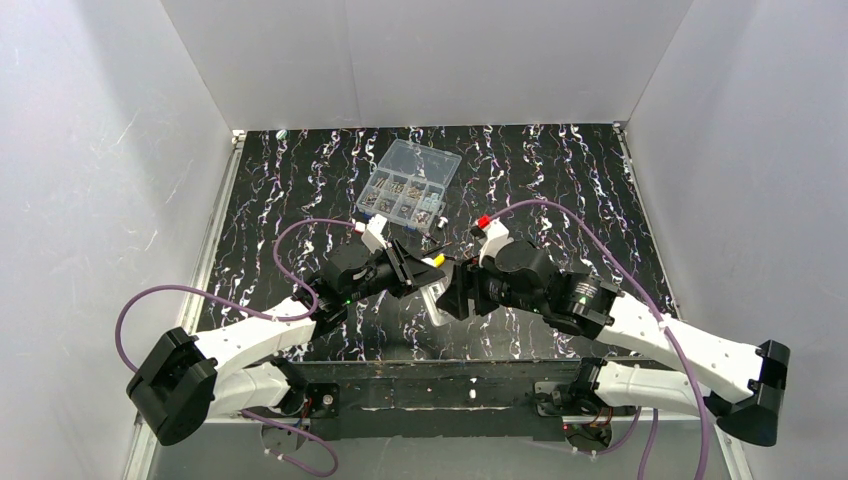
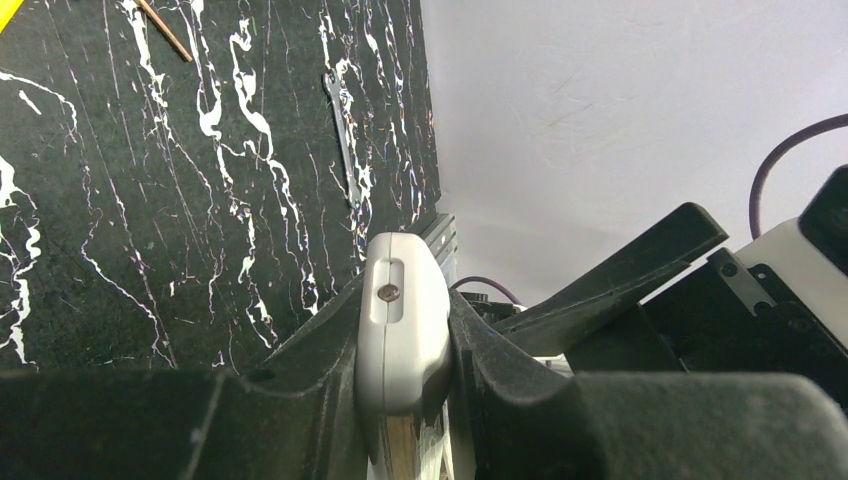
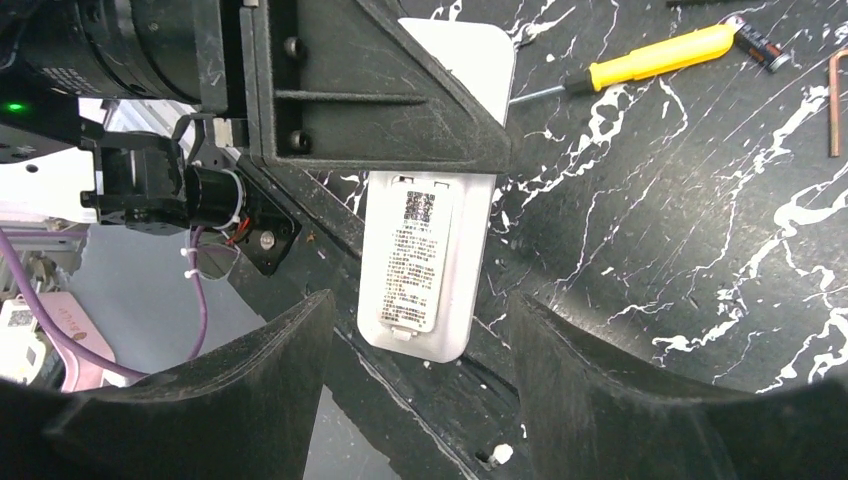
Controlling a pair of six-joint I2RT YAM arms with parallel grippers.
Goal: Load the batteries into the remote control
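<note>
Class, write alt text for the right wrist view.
The left tool grips a slim white plastic remote control, labelled back facing the camera, between the fingers of the open right tool. A yellow-handled screwdriver lies on the black marbled table.

In the right wrist view the remote (image 3: 425,260) lies mid-frame, its upper end under a finger (image 3: 370,90) of the left gripper (image 1: 405,266). It sits between the two fingers (image 3: 260,380) of the right gripper (image 3: 420,300) and touches neither. On the table (image 3: 700,250) at upper right lies the screwdriver (image 3: 650,58), with the battery (image 3: 757,42) just beside its handle end. The hex key (image 3: 835,100) is at the right edge. In the top view the box (image 1: 408,183) sits at upper centre, behind both grippers, which meet mid-frame. In the left wrist view the remote stands pinched at bottom centre.
</note>
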